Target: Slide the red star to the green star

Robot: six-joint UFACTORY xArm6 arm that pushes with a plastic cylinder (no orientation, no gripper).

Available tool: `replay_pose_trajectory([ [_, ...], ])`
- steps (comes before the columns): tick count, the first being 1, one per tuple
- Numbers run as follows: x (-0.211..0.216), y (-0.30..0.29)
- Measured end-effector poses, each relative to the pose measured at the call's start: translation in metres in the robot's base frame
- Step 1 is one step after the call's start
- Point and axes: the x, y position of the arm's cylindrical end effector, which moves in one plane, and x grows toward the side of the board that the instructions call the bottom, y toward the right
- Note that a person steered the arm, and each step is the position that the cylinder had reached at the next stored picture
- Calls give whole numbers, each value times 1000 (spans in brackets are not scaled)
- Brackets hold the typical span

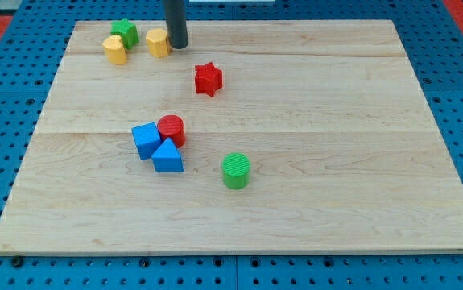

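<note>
The red star (208, 79) is a small, chunky block with short, blunt points. It lies flat on the counter (336, 121), in the top half and a bit left of the middle. One point seems to aim toward the view's top, but the points are too small to be sure. It is about as wide as it is tall, so no long side can be picked out.

The green star (124, 32) sits near the counter's top left corner, well apart from the red star. A yellow block (115, 50) sits just below it, touching or almost touching. A second yellow block (158, 43) sits to its right.

The arm has no claw, only a dark rod. The tip (178, 46) rests just beside the second yellow block, on its right. It is above and to the left of the red star, not touching it.

Lower down, a red cylinder (171, 130), a blue cube (146, 139) and a blue triangle (167, 156) huddle close together. A green cylinder (236, 171) stands alone to their right.
</note>
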Motion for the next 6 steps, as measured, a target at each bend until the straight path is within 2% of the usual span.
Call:
replay_pose_trajectory([
  [1, 0, 82],
  [2, 36, 166],
  [3, 81, 140],
  [4, 85, 82],
  [6, 126, 35],
])
